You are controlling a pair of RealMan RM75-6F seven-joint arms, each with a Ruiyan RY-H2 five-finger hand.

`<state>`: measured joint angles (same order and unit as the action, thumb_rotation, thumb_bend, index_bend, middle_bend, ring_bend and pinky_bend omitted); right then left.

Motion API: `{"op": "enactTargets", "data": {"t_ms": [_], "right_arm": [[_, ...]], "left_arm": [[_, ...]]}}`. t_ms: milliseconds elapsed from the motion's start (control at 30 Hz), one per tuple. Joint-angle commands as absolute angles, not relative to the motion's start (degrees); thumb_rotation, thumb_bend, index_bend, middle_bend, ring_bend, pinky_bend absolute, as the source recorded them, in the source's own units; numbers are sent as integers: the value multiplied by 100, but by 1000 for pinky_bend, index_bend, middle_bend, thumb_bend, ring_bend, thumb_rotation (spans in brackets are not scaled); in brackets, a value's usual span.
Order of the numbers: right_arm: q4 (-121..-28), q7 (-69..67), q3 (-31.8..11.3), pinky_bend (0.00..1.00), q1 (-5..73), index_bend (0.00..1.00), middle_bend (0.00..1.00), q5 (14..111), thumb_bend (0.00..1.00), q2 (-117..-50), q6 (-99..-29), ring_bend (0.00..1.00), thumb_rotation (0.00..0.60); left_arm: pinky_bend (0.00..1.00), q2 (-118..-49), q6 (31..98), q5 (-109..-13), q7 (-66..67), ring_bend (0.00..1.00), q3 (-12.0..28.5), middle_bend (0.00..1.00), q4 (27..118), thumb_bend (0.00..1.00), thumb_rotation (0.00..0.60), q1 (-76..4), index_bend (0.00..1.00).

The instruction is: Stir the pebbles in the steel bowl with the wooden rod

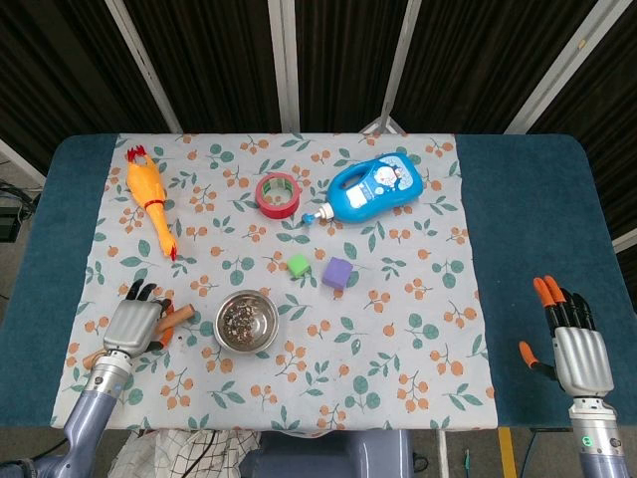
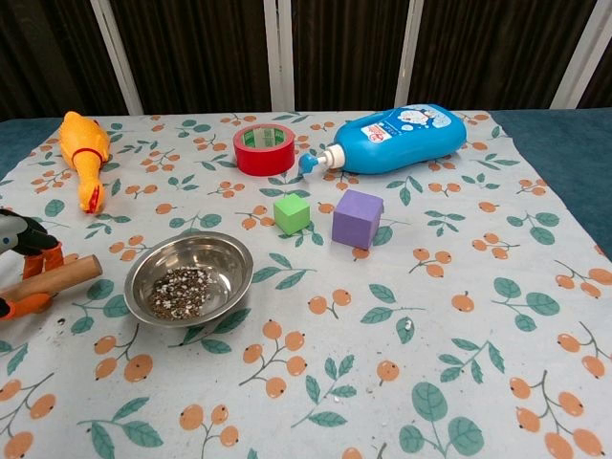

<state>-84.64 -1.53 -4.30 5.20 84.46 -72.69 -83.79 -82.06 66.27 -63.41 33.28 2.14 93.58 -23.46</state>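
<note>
The steel bowl (image 1: pixel 270 311) (image 2: pixel 226 261) sits left of the cloth's centre with grey and white pebbles (image 1: pixel 239 323) (image 2: pixel 178 293) in its bottom. The wooden rod (image 1: pixel 183 313) (image 2: pixel 59 277) lies to the left of the bowl, tilted, its free end a short gap from the rim. My left hand (image 1: pixel 133 323) (image 2: pixel 19 236) grips the rod near its middle, orange fingertips wrapped around it. My right hand (image 1: pixel 576 345) hovers far right over the blue table, fingers straight and apart, holding nothing. It is outside the chest view.
A rubber chicken (image 1: pixel 149 197) (image 2: pixel 80 151) lies at the far left. At the back are a red tape roll (image 1: pixel 278 193) (image 2: pixel 264 149) and a blue bottle (image 1: pixel 375 186) (image 2: pixel 402 137) on its side. A green cube (image 1: pixel 298 265) (image 2: pixel 292 213) and purple cube (image 1: pixel 337 272) (image 2: pixel 357 218) stand behind the bowl.
</note>
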Motion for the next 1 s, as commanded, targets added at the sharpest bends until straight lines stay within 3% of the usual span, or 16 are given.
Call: {"op": "enactTargets", "data": {"t_ms": [33,500,1000], "right_arm": [[-8465,-153,-429,0,520,0,0,8445,351,-7268,-8376,0,600],[-8485,-153,-434,0,519,0,0,8425,352,-7266,-8362,0,600],[-8478,-202,-438,0,529,0,0,8419,352,-7260,-8335,0,600]], "left_arm": [[0,-8143,6711,-6431,3226,119,265,638,9438,1000,600,-2340,566],[0,-7715,7460,-7195,1894,144,985,667,10095,1000,600,-2330,588],[0,-9022,8722,-8920,-1147,161,1320,667,8881,989,600,-2529,591]]}}
